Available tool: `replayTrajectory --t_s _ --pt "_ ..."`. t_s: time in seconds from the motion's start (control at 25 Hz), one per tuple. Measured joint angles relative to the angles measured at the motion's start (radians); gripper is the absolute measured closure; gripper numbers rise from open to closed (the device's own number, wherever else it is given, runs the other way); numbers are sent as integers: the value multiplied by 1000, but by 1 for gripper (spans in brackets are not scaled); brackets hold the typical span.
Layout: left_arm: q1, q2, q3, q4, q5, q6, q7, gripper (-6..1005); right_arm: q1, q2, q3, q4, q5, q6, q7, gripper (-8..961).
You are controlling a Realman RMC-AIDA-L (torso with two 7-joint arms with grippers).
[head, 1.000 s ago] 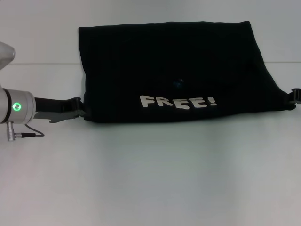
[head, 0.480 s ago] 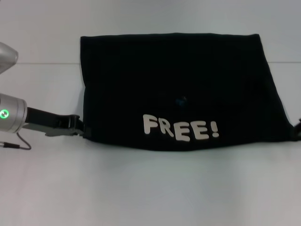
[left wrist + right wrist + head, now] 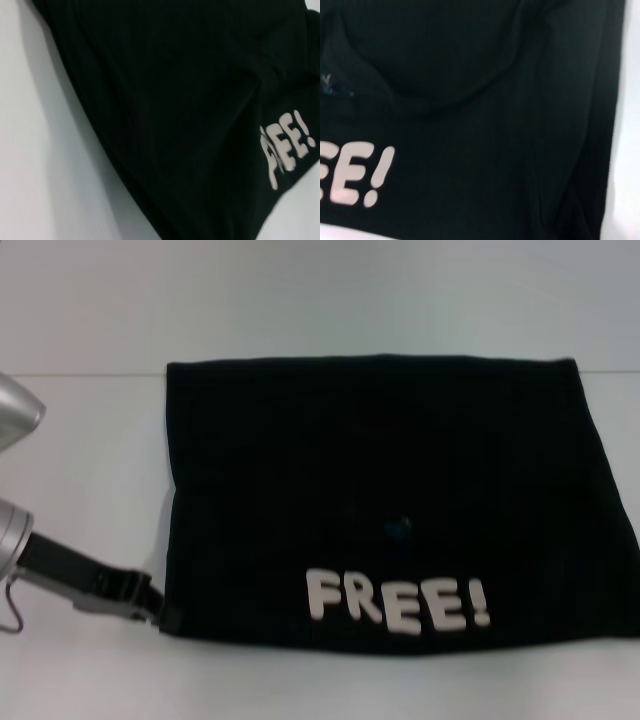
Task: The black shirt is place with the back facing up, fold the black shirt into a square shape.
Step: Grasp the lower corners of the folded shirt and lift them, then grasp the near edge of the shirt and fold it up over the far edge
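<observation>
While my head view takes in most of the black shirt point(image 3: 385, 495) spread on the white table point(image 3: 90, 430), it shows white "FREE!" lettering point(image 3: 398, 604) along the shirt's near edge. My left gripper point(image 3: 150, 605) sits at the shirt's near left corner; its fingers are closed. My right gripper is out of sight.

From my left wrist, only cloth, lettering and table appear.

From my right wrist alone, a curved seam point(image 3: 445, 95) shows above the lettering.
</observation>
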Motion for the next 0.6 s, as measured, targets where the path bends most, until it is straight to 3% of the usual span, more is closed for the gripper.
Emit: replayTrajectory --t_s 0.4,0.6 --pt "48 -24 42 29 38 200 56 995 -66 3 8 -42 1 -198 -56 918" --pt "41 -17 -25 25 24 249 102 995 -55 -1 90 -36 28 -229 -125 918"
